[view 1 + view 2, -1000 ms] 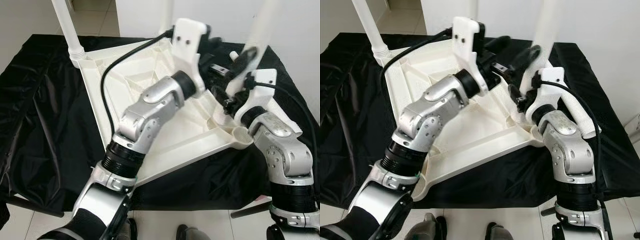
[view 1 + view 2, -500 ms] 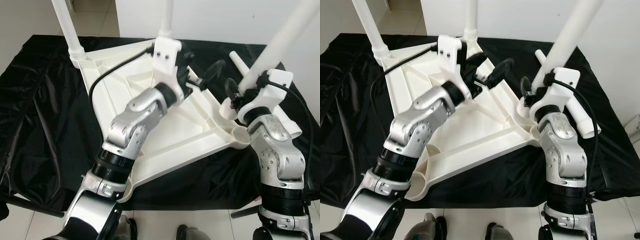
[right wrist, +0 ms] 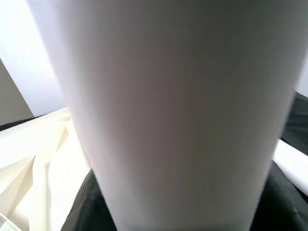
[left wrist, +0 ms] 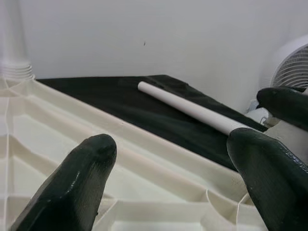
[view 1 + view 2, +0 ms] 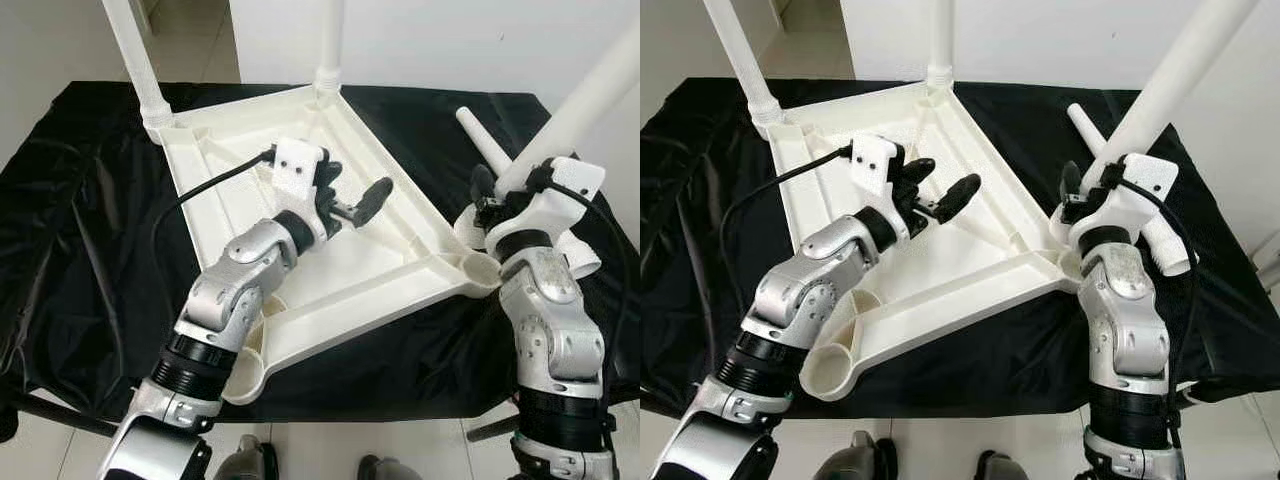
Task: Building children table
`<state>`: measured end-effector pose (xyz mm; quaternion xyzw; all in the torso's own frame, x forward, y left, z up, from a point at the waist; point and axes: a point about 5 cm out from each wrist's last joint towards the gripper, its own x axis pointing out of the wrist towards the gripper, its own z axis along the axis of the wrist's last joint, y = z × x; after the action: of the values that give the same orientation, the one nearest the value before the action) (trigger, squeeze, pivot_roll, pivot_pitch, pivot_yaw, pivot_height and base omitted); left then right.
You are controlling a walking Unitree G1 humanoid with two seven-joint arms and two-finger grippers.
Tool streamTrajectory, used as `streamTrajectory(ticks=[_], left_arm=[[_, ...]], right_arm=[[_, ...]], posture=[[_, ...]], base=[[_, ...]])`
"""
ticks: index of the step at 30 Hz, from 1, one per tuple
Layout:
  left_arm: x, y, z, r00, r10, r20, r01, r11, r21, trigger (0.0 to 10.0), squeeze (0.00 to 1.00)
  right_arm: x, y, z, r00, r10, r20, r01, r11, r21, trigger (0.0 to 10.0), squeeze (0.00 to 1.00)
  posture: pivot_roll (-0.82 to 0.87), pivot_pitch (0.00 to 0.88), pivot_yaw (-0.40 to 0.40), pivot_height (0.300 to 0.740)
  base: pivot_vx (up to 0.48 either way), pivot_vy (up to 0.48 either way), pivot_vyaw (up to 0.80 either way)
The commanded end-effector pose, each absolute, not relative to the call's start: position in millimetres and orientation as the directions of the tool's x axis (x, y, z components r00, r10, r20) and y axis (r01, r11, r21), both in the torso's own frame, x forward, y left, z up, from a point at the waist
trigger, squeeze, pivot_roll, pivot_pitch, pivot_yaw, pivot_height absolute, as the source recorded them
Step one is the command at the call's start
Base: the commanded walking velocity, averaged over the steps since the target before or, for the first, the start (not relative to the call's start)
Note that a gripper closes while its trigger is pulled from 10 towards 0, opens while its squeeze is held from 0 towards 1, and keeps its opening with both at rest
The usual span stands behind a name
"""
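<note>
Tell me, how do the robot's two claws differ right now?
The left gripper is open and holds nothing, hovering over the upturned white tabletop; the right gripper is shut on a white table leg. The left one reaches across the tabletop's ribbed underside, while the right one is at its near right corner socket. Both have two black fingers on silver arms.

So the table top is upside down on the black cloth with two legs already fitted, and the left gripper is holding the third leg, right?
Not the left. The right gripper holds the third leg, as the right eye view shows. The left gripper hangs open over the table top.
</note>
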<state>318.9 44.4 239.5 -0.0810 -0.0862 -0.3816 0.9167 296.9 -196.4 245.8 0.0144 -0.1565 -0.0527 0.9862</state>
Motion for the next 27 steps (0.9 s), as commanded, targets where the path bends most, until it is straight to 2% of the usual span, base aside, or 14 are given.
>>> streamTrajectory(ticks=[1,12,14,16,22,27], left_arm=[[313,47,234,0.616,-0.759,0.212,0.782,0.622,-0.047,10.0,0.00],[313,58,210,0.671,-0.721,0.175,0.735,0.678,-0.025,10.0,0.00],[315,60,206,0.699,-0.697,0.162,0.714,0.691,-0.111,10.0,0.00],[315,60,206,0.707,-0.688,0.164,0.707,0.697,-0.119,10.0,0.00],[314,71,195,0.719,-0.675,0.162,0.690,0.721,-0.060,10.0,0.00],[312,93,176,0.743,-0.664,0.083,0.665,0.747,0.022,10.0,0.00]], right_arm=[[293,-198,246,0.934,-0.135,0.331,0.124,0.991,0.055,10.0,0.00],[291,-197,230,0.939,-0.165,0.301,0.153,0.986,0.065,10.0,0.00],[291,-196,225,0.942,-0.171,0.288,0.158,0.985,0.069,10.0,0.00],[291,-196,224,0.943,-0.172,0.285,0.159,0.985,0.070,10.0,0.00],[291,-194,219,0.947,-0.168,0.272,0.157,0.986,0.063,10.0,0.00],[292,-195,217,0.948,-0.172,0.269,0.162,0.985,0.058,10.0,0.00]], posture=[[0.01,0.102,0.040,0.740],[0.02,0.100,0.035,0.740],[0.01,0.102,0.034,0.740],[0.01,0.102,0.034,0.740],[0.01,0.093,0.032,0.740],[0.02,0.081,0.030,0.740]], base=[[0.000,0.000,0.00],[0.000,0.000,0.00],[0.000,0.000,0.00],[0.000,0.000,0.00],[0.000,0.000,0.00],[0.000,0.000,0.00]])
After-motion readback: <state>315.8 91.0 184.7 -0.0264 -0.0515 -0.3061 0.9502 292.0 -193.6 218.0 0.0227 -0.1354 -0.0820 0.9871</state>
